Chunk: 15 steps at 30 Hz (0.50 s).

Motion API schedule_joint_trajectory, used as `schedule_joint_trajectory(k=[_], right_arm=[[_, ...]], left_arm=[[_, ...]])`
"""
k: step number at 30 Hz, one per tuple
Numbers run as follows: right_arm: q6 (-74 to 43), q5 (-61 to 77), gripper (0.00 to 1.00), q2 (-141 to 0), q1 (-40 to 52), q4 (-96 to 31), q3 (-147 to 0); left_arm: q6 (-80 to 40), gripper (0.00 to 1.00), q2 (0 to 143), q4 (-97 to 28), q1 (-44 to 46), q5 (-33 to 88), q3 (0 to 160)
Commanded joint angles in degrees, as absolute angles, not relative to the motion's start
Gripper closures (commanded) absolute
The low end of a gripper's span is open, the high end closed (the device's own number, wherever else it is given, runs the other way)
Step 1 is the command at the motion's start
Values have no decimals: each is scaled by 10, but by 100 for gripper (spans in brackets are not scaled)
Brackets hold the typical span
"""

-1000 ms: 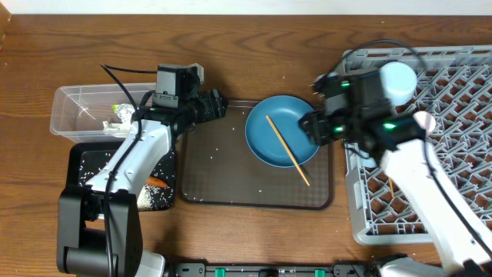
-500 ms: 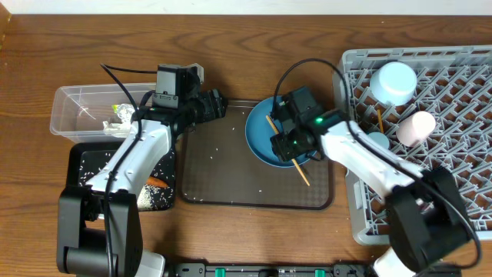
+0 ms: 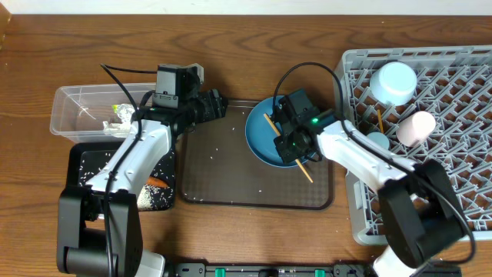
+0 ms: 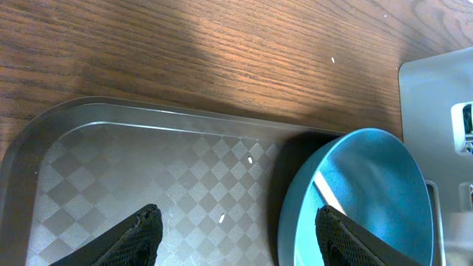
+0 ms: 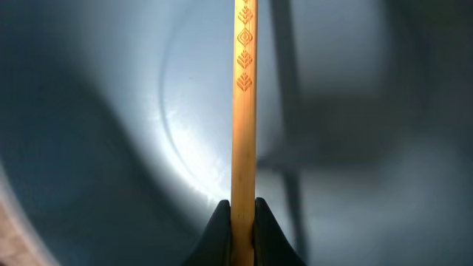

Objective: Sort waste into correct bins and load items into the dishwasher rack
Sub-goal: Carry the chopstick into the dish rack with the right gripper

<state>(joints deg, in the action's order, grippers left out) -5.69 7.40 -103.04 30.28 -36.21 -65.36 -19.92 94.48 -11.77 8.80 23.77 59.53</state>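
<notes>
**Q:** Which step is shown?

**A:** Loading the items. The right pincer [image 5: 242,216] is clamped on a wooden chopstick [image 5: 244,111] that lies slantwise across the dark-blue round plate [image 3: 261,142]. The plate rests on the brown serving tray [image 3: 223,181]. The left pincer [image 4: 240,233] hangs with its jaws apart over the tray, just beside the plate, and holds nothing.

**Q:** What does the next move call for?

**A:** Probably a straight lift off the plate, then a carry rightward to the large grey plastic lattice rack [image 3: 461,51]. The thin stick could pivot in the grip.

**Q:** What surrounds it, and what obstructs?

**A:** The rack's low near wall stands between plate and lattice. A light-blue bowl [image 3: 394,81], a small pink cup [image 3: 415,127], a small light-blue cup [image 3: 377,141] and a second wooden chopstick [image 3: 379,119] occupy the rack's near corner. The plate is not yet loaded. Loose white rice grains [image 3: 231,146] dot the tray.
</notes>
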Motion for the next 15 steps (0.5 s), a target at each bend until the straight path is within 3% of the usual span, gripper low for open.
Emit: schedule_joint_trajectory(k=[1,8,15], right_arm=[[-64,77,99,-958,305,-372,-676],[-64,-39,99,-809,251,-515,-676],[-34,-81,99,-719,128,-630,-676]], left_arm=[[-201,30,943,-117,89,233,592],[-201,31,943,-117,89,233,592],[-201,31,943,-117,89,233,592]])
